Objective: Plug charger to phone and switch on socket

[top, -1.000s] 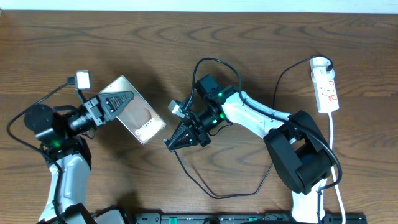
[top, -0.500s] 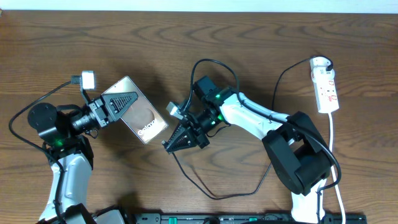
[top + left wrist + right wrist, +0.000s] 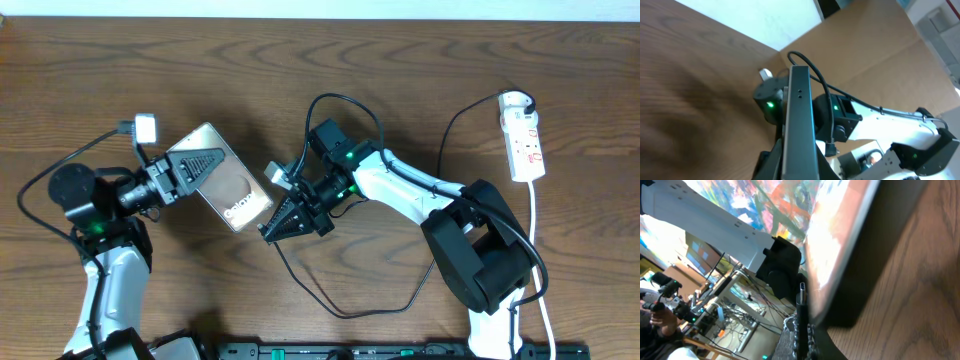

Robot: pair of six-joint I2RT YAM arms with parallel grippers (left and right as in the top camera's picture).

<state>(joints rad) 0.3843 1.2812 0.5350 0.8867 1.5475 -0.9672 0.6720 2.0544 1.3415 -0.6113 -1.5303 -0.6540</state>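
Logging the overhead view first. We see the left gripper (image 3: 203, 160) clamped on the phone (image 3: 240, 196), one finger lying across the glossy face and the other hidden beneath. The phone sits toward 9 o'clock from the centre of the table (image 3: 450, 60), with its lettered end aimed at about 4 o'clock. We cannot tell whether that end touches the wood.

The right gripper (image 3: 275, 227) points toward 8 o'clock, just beside the phone's lettered end. In the right wrist view its fingers pinch the plug (image 3: 802, 291) of the charger (image 3: 350, 316), and the metal tip stands upright close to the phone's dark edge. We cannot tell whether tip and edge touch.

In the left wrist view the phone is seen edge-on, with small openings on that edge. The right arm is behind it with green lights lit.

The charger loops from the right gripper toward 6 o'clock, then climbs to the 12 o'clock end of the socket (image 3: 526, 140). The socket lies at 2 o'clock, well apart from both grippers. Its white cord (image 3: 532, 205) runs toward 6 o'clock.
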